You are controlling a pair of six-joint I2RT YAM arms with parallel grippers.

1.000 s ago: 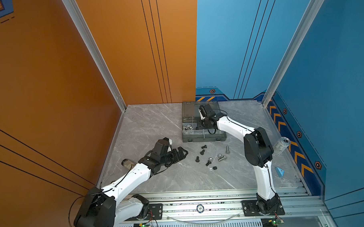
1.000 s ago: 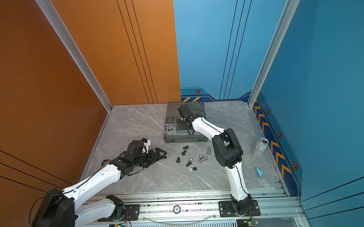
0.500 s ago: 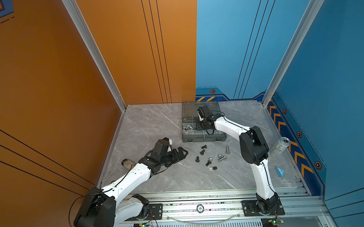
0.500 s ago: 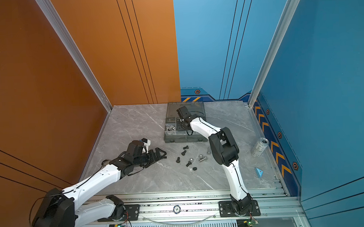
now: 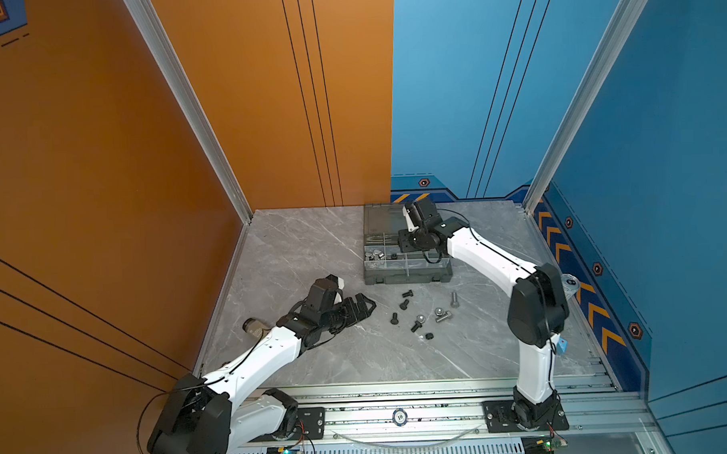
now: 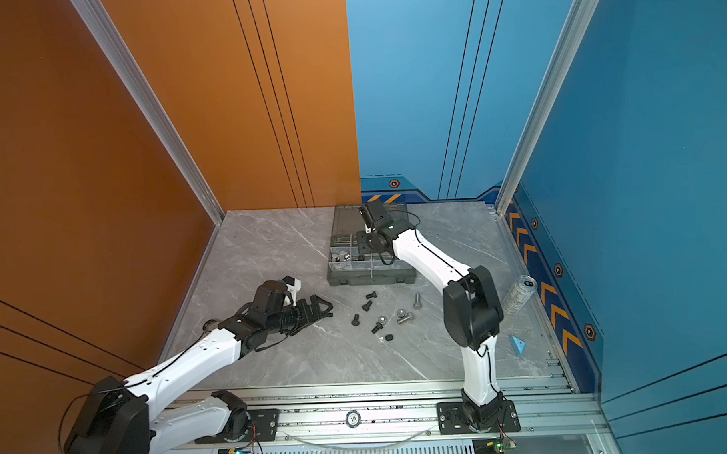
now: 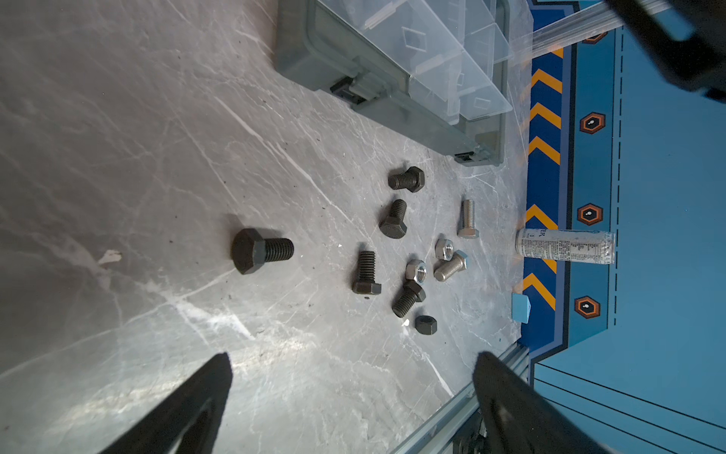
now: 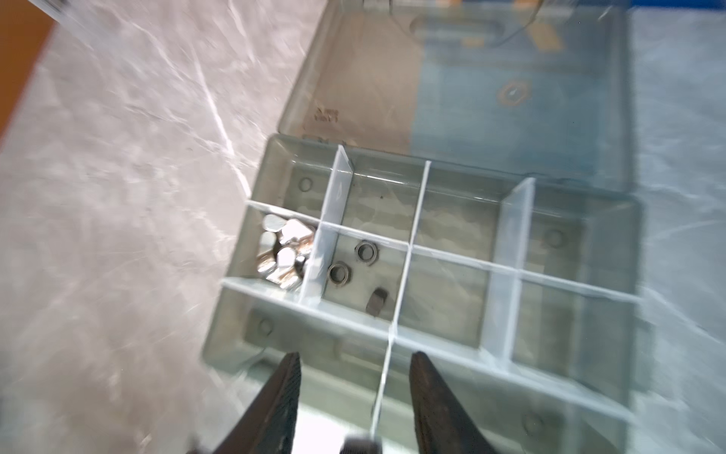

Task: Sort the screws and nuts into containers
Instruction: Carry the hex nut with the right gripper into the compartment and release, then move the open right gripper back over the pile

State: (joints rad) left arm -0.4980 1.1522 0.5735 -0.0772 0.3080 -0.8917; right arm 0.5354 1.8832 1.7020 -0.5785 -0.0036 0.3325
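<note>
Several black and silver screws [image 5: 406, 304] and a few nuts [image 7: 416, 270] lie loose on the marble floor in front of the grey organizer box [image 5: 407, 274]. A large black screw [image 7: 261, 249] lies nearest my left gripper [image 7: 351, 365], which hovers low and open, left of the pile [image 5: 364, 306]. My right gripper [image 8: 355, 361] hangs over the box's front row, open with nothing between its fingers. One of the containers [image 8: 365, 275] holds three black nuts, and the one beside it holds silver nuts [image 8: 283, 251].
The box's lid [image 5: 384, 219] lies open toward the back wall. A silver can [image 6: 520, 293] and a blue wedge [image 6: 517, 344] sit by the right wall. A poker chip [image 5: 399, 417] rests on the front rail. A small cylinder [image 5: 253, 326] lies by the left wall.
My right gripper's jaws have spread apart over the box and the wrist has risen. The left arm has stayed put.
</note>
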